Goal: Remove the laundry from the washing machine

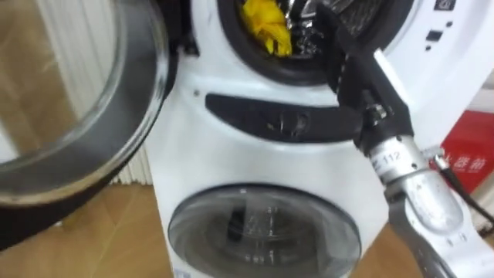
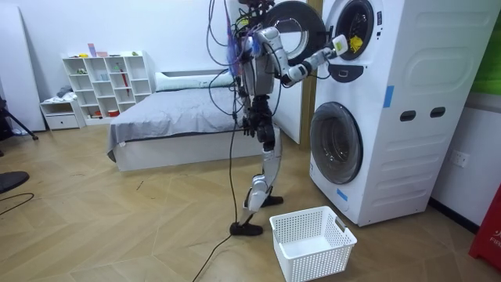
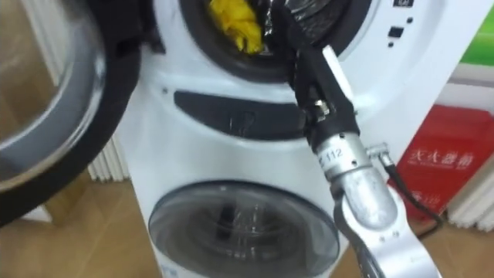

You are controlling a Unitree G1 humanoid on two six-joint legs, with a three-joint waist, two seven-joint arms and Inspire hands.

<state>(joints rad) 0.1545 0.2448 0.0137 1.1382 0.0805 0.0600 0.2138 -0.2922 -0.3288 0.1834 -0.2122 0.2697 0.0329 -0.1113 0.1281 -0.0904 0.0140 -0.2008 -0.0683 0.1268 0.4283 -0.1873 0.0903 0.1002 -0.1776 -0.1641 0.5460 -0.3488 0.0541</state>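
Yellow cloth (image 1: pixel 266 27) lay in the upper drum (image 1: pixel 255 68); the right hand (image 1: pixel 323 17) reached in beside it, whether its gripper was open or closed indiscernible.

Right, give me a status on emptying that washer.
Done: the upper door is swung open and the robot stands at the machine. In hand: the right hand reaches into the upper drum beside the yellow garment; it does not grip the garment, though whether it is open or closed is indiscernible. Left: the garment is in the drum, not yet in the white basket on the floor.
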